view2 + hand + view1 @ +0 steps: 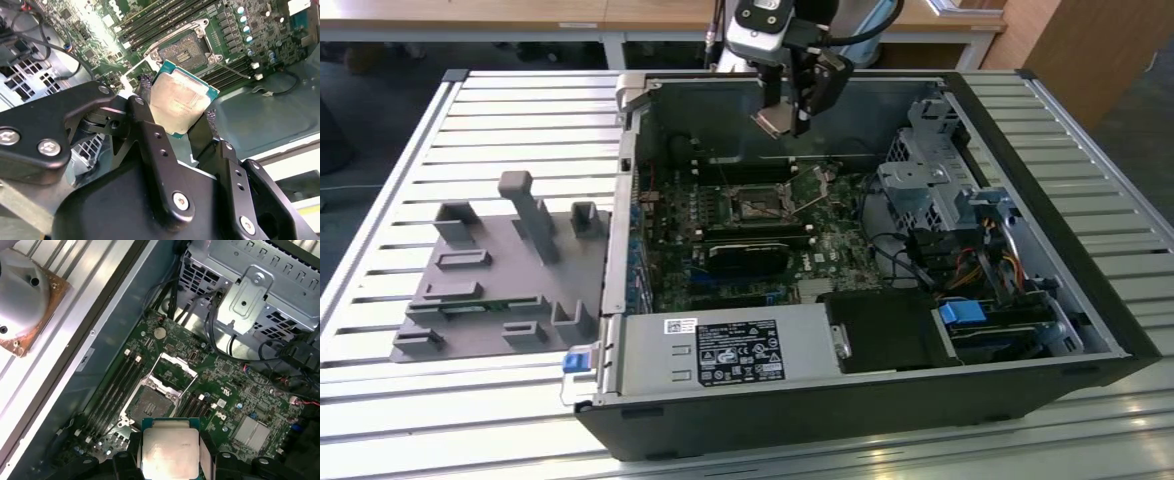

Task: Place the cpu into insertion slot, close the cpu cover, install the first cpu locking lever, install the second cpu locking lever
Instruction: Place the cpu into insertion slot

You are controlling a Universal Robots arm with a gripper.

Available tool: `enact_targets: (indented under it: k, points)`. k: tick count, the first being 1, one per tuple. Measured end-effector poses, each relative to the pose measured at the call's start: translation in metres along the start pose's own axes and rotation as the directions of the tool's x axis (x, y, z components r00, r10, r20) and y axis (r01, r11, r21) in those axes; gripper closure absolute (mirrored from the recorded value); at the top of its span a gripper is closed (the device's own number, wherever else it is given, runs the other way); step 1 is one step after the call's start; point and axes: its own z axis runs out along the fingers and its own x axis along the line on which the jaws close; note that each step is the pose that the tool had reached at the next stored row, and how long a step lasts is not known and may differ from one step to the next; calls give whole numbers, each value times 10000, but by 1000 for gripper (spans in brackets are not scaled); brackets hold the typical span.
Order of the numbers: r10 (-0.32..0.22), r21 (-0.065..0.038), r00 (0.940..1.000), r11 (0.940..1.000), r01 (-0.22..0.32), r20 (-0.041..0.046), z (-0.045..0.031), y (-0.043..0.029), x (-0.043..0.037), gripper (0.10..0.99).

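I have the gripper (782, 122) hanging above the open computer case (1067, 300), over its back part. The fingers (150, 135) are clamped on the cpu (182, 97), pinching it by two opposite edges, with its dull metal top facing the second wrist view. The chip is in the air, well clear of the green circuit board (235, 390). In the first wrist view the cpu (170, 452) sits just beside the insertion slot (149, 404), which lies bare with its dark centre showing. The cpu cover (175, 372) looks swung open next to the slot, though I can't judge its angle. The case rests on a slatted surface (400, 150), and a grey fixture (494, 270) sits on the exterior view's left.
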Motion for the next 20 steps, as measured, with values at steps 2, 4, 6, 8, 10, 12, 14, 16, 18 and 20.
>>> enact_targets:
  k: [2, 4, 6, 8, 10, 12, 14, 16, 18, 20]
  points:
    - [226, -3, 9997, 9997, -226, 16, 6, 0, 0, 545]
    - [455, -6, 9990, 9990, -455, 33, 12, -1, 1, 545]
    - [690, -8, 9976, 9976, -690, 51, 18, -1, 1, 545]
    - [918, -11, 9958, 9958, -918, 69, 24, 0, 2, 545]
    - [1149, -15, 9933, 9934, -1149, 86, 30, -1, 3, 545]
    - [1383, -18, 9903, 9904, -1383, 104, 36, -1, 3, 545]
    - [1614, -22, 9868, 9869, -1614, 122, 42, -1, 3, 545]
    - [1828, -27, 9831, 9832, -1827, 139, 48, -1, 4, 545]
    - [2040, -31, 9789, 9790, -2039, 156, 54, -2, 4, 545]
    - [2258, -36, 9740, 9742, -2257, 173, 60, -2, 4, 545]
